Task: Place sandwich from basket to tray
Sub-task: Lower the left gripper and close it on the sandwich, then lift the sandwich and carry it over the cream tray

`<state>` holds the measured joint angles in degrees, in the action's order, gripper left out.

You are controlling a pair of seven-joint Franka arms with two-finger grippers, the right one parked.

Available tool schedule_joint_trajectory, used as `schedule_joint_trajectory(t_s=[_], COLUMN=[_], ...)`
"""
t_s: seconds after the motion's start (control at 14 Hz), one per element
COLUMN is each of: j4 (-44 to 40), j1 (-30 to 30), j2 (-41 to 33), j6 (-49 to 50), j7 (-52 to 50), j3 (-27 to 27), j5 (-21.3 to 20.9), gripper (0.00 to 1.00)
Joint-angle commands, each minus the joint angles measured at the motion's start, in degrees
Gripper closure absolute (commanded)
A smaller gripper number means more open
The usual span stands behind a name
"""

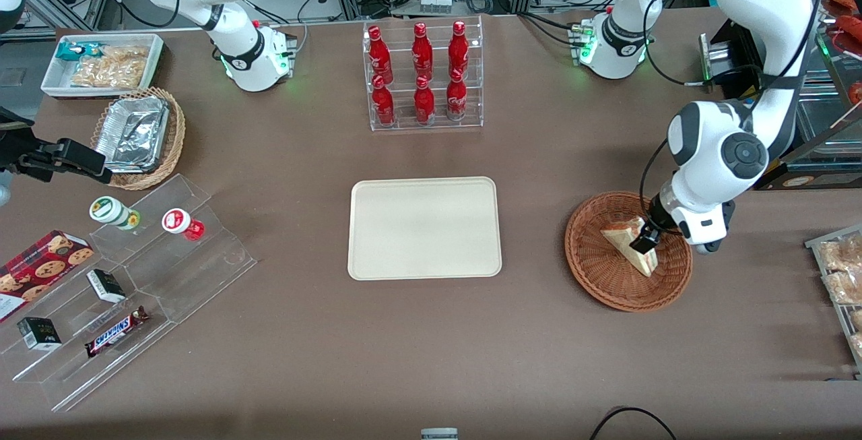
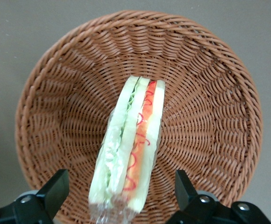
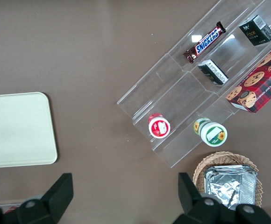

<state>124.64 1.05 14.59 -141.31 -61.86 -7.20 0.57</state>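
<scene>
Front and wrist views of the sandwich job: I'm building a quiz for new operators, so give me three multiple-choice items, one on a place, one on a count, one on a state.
1. Where is the sandwich?
A. on the tray
B. in the basket
C. on the bare table

2. How many red bottles stand in the clear rack?
A. four
B. six
C. eight

3. How is the gripper?
A. open above the sandwich
B. shut on the sandwich
C. open above the tray

Answers:
1. B: the sandwich lies in the basket, while the tray holds nothing.
2. B: the red bottles show as two rows of three in the clear rack.
3. A: the gripper is well above the basket, its fingers wide apart and clear of the wrap.
</scene>
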Motion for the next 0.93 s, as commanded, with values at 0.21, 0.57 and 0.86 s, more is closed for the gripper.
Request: schedule_joint_trajectory(t_s=[0.21, 0.57, 0.86], j4=[2.10, 0.00, -11.15], j1=[-0.34, -0.34, -0.34], j2=[2.81, -0.87, 0.61], j6=[-3.98, 7.42, 18.59], j7=[-2.82, 8.11, 24.32], j3=[-0.36, -0.36, -4.04], j5=[-0.04, -0.40, -0.74], gripper=[0.35, 0.94, 0.93])
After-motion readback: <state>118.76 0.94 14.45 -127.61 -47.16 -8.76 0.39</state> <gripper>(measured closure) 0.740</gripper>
